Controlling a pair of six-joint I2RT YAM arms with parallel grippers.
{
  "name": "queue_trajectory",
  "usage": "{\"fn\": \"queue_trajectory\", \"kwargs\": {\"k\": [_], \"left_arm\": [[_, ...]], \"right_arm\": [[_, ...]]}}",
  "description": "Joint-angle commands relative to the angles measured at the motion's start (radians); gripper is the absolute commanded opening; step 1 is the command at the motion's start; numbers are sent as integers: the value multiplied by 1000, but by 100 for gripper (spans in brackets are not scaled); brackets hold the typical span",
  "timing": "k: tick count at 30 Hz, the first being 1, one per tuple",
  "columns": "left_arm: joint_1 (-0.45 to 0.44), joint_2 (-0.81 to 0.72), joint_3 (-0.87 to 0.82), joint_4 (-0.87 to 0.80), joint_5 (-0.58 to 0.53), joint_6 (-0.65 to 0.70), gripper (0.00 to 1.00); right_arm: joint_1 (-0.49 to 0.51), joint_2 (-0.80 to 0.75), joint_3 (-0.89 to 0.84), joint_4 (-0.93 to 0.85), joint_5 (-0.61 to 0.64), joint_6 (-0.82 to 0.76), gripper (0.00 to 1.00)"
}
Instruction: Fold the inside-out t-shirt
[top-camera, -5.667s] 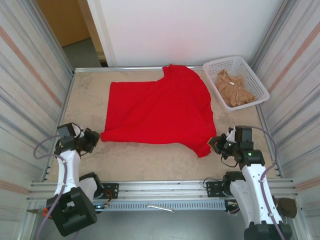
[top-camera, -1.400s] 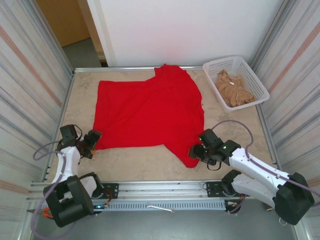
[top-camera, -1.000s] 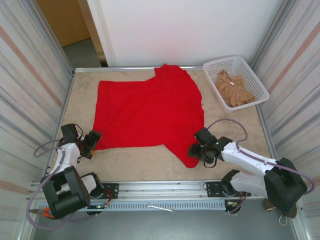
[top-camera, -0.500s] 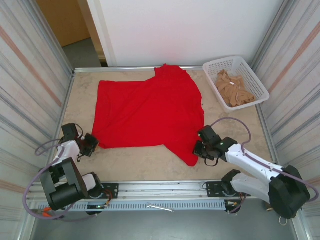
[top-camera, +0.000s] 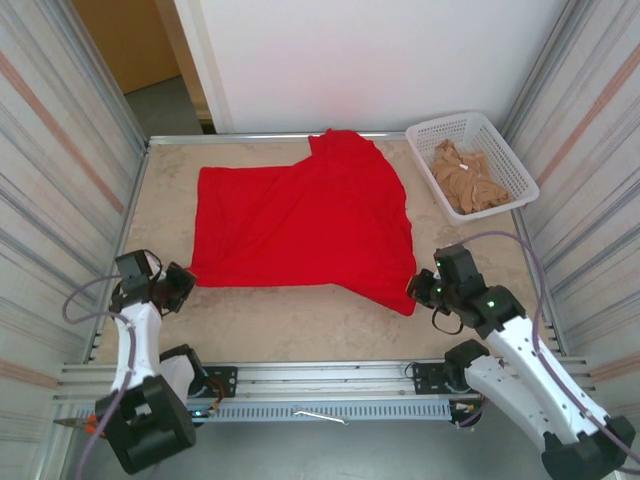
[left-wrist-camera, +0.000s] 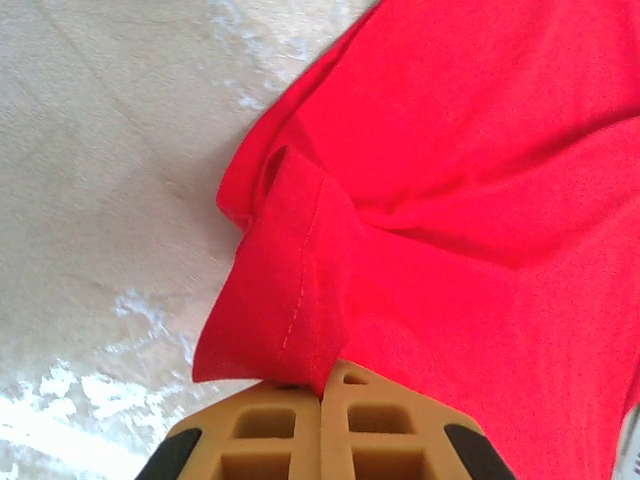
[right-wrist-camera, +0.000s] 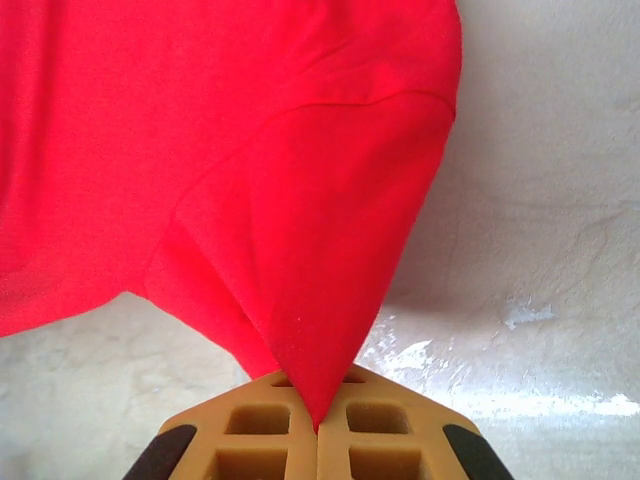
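Note:
The bright red t-shirt (top-camera: 300, 225) lies spread across the middle of the table, one part reaching the back edge. At its near left corner my left gripper (top-camera: 184, 280) is shut on the hemmed edge of the t-shirt (left-wrist-camera: 290, 300), the tan pads (left-wrist-camera: 380, 420) pressed together on the cloth. My right gripper (top-camera: 418, 290) is shut on the near right corner, where the t-shirt (right-wrist-camera: 320, 250) runs down to a point pinched between the tan pads (right-wrist-camera: 385, 430). Both corners look slightly lifted off the table.
A white basket (top-camera: 497, 139) with tan-beige cloth (top-camera: 464, 176) stands at the back right corner. Metal walls close the table (top-camera: 300, 325) on left and right. Bare stone-patterned surface runs along the front between the two arms.
Both grippers have shut on the shirt's near corners. The right gripper has then moved right and the left slightly out, pulling the near edge straighter and the right corner outward.

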Motion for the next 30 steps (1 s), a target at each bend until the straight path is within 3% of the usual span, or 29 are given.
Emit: {"fn": "queue_trajectory", "kwargs": {"k": [1,7,14,25,30], "left_arm": [[-4,-90,47,-101,45,-24,0],[-12,-118,98,-162,102,-29,0],[-23,-19,106,-46,127,-9,4],[-64,397,253,118,81,84,7],[-92,569,327,176,57,93,8]], "right_arm": [[-5,-53,73,-157,-13,-13,0],[-2,-94,169,-201,-66,28,0],[-10,-18,157,-119,-32,9,0],[-215,351,193,169,-198,-118,0],[-283,600,293,267,-256,-157,0]]}}
